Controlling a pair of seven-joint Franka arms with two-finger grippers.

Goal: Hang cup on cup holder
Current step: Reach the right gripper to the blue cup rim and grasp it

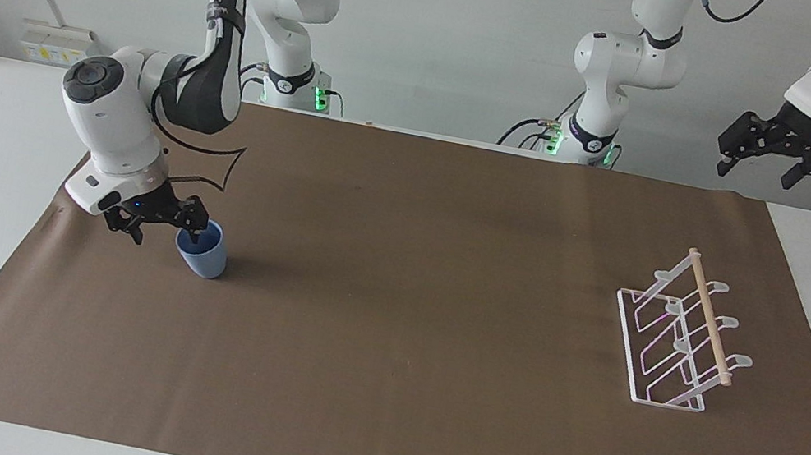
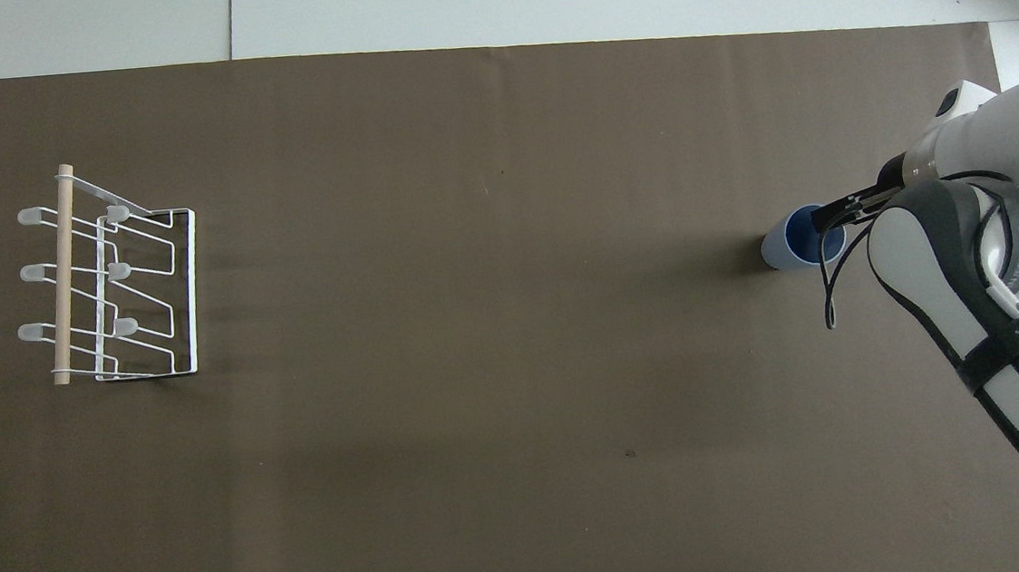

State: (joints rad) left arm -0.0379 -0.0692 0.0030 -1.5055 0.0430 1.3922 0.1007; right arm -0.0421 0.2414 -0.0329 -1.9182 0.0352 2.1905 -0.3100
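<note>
Jaws spread, right gripper (image 1: 160, 224) partly hides cup (image 1: 203, 259) rim

- Our two arms (image 1: 140, 122) are glossy white with dark grey joint bands and black end caps.
- Our right gripper (image 1: 160, 222) and left gripper (image 1: 786, 153) are black linkwork.
- Black cables (image 1: 208, 164) loop loose along our wrists.
- Green lights (image 1: 320, 94) glow at both our bases.
- Grey lettering marks our right forearm's black band (image 2: 1014, 337).
</note>
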